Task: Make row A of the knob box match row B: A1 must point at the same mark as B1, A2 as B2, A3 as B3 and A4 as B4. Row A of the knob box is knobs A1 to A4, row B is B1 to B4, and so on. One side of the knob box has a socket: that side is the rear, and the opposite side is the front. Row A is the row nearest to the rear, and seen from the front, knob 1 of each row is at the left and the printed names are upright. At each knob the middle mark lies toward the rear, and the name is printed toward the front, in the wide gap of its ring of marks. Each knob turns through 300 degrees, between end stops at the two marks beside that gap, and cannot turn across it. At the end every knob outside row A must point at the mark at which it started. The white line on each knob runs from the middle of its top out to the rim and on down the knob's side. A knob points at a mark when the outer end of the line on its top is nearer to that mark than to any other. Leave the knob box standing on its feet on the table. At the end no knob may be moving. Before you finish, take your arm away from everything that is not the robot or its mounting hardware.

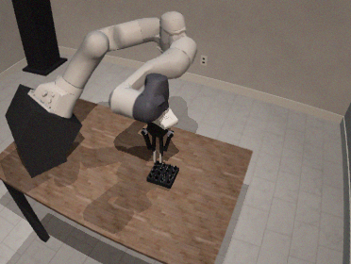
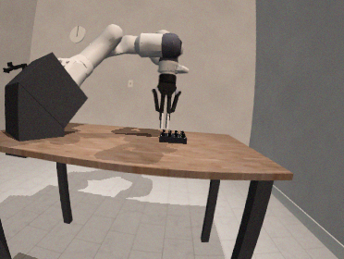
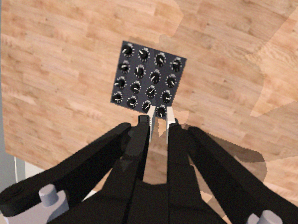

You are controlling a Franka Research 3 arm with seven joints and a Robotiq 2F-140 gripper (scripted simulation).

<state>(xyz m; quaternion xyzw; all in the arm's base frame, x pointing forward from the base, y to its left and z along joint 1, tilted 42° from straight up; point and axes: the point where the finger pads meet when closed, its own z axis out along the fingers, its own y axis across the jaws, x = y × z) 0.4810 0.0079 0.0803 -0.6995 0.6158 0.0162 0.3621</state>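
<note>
On the wooden worktop (image 1: pixel 203 207) stood the knob box (image 1: pixel 162 175). Above its corner knob hung the end effector (image 3: pixel 161 116), fingers narrowed with apparently nothing between them, seemingly short of contact.

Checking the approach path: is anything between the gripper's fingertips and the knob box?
Nothing: in the exterior view the gripper hangs just above the knob box, only air between.

The arm (image 1: pixel 108 40) is showing rounded, off-white links; a dark grey wrist section (image 1: pixel 152 101) is sitting above the gripper (image 3: pixel 160 116); the gripper is showing black linkages, pale fingertip pads (image 3: pixel 171 116) and grey screws.
</note>
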